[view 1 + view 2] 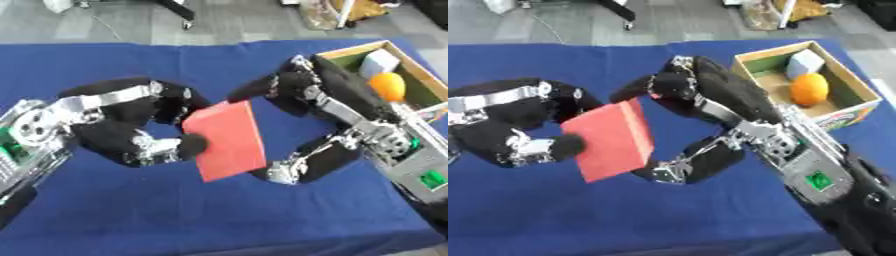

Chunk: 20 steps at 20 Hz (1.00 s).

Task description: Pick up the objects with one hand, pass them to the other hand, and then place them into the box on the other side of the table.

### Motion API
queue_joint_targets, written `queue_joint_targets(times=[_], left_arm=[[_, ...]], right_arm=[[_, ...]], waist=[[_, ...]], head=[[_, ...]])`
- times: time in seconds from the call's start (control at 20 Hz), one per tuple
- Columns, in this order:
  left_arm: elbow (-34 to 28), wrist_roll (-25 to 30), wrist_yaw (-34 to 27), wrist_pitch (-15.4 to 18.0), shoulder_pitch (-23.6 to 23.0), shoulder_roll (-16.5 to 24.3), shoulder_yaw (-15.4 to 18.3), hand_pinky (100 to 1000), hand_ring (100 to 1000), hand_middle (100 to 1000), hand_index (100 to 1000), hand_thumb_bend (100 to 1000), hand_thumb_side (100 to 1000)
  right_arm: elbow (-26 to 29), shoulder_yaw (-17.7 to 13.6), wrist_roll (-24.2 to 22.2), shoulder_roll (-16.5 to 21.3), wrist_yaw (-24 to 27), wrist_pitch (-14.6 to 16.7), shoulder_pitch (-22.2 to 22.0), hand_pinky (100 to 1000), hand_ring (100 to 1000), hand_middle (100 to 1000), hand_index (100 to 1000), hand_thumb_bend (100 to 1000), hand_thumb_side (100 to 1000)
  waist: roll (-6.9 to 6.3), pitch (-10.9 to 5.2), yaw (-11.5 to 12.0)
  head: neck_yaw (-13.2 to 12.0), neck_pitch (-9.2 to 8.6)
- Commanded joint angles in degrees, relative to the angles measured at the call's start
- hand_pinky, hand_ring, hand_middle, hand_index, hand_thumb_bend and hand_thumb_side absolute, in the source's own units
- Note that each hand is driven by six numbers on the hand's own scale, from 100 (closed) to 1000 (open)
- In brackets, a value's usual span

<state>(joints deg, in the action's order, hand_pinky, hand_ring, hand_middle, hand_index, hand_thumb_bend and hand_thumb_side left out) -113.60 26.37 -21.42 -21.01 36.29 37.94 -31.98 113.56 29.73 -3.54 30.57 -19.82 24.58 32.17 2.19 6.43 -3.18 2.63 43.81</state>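
A red block (226,140) sits at the middle of the frame, held above the blue table (219,220) between both robot hands. The left hand (153,127), coming in from the left side of the frame, has its fingers curled around the block's left edge, with one part above the upper left corner and another pressed to the lower left face. The right hand (293,95), reaching in from the right, arches over the block: its upper fingers meet the block's top right corner and its thumb (671,172) curls in toward the lower right edge, so both hands grip the block at once.

In the upper right of the frame stands an open cardboard box (855,82) with green inner walls. Inside it lie an orange ball (808,89) near the middle and a pale, whitish block (804,62) toward the far end. The box is well apart from the red block, behind the right forearm.
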Motion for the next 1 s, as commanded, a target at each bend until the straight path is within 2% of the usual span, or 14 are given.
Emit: queue_joint_targets(times=[0.05,0.1,0.15,0.2,0.45,0.6,0.8,1.0], left_arm=[[-1.0,-1.1,0.1,-0.1,1.0,0.4,0.0,719,643,612,743,390,682],[-1.0,-1.6,0.1,0.0,0.9,0.6,0.2,720,647,617,747,404,693],[-1.0,-2.2,0.1,0.2,0.9,0.9,0.6,748,707,679,790,499,736],[-1.0,-2.7,0.4,0.5,0.7,1.3,1.0,790,765,745,830,550,744],[-1.0,-7.9,7.2,2.8,-1.1,5.0,5.5,854,846,851,916,640,747],[-1.0,-13.8,10.9,3.2,-3.5,7.1,9.2,858,853,866,927,669,761],[-1.0,-22.4,11.8,4.1,-7.2,8.6,14.8,845,840,854,920,687,759],[-1.0,-31.1,9.9,5.9,-12.0,8.3,19.8,797,782,791,891,628,720]], right_arm=[[1.0,-0.4,0.6,0.6,0.8,0.1,0.6,100,100,100,420,196,164],[1.0,-0.5,0.6,0.7,0.9,0.2,0.6,100,100,100,420,196,165],[1.0,-0.6,0.7,0.8,1.0,0.3,0.5,100,100,100,422,193,165],[1.0,-0.7,0.8,0.9,1.2,0.3,0.4,100,100,100,428,190,169],[1.0,-1.6,1.1,2.3,1.4,0.0,-0.5,100,100,100,428,192,166],[1.0,-2.7,2.2,3.2,1.1,-0.1,-1.1,100,100,100,428,194,164],[1.0,-5.2,4.7,4.7,0.3,-0.5,-2.3,100,100,100,431,195,153],[1.0,-8.5,7.9,6.3,-0.2,-3.7,-2.7,100,100,100,437,199,148]], waist=[[-0.85,-0.08,-0.2],[-0.85,-0.1,-0.2],[-0.85,-0.14,-0.2],[-0.85,-0.18,-0.2],[-0.92,-0.43,-0.1],[-0.89,-0.5,-0.1],[-0.84,-0.52,0.2],[-0.9,-0.48,0.6]], head=[[-0.1,0.3],[-0.2,0.3],[-0.2,0.3],[-0.2,0.3],[-0.2,0.3],[0.0,0.3],[0.6,0.3],[2.0,0.3]])
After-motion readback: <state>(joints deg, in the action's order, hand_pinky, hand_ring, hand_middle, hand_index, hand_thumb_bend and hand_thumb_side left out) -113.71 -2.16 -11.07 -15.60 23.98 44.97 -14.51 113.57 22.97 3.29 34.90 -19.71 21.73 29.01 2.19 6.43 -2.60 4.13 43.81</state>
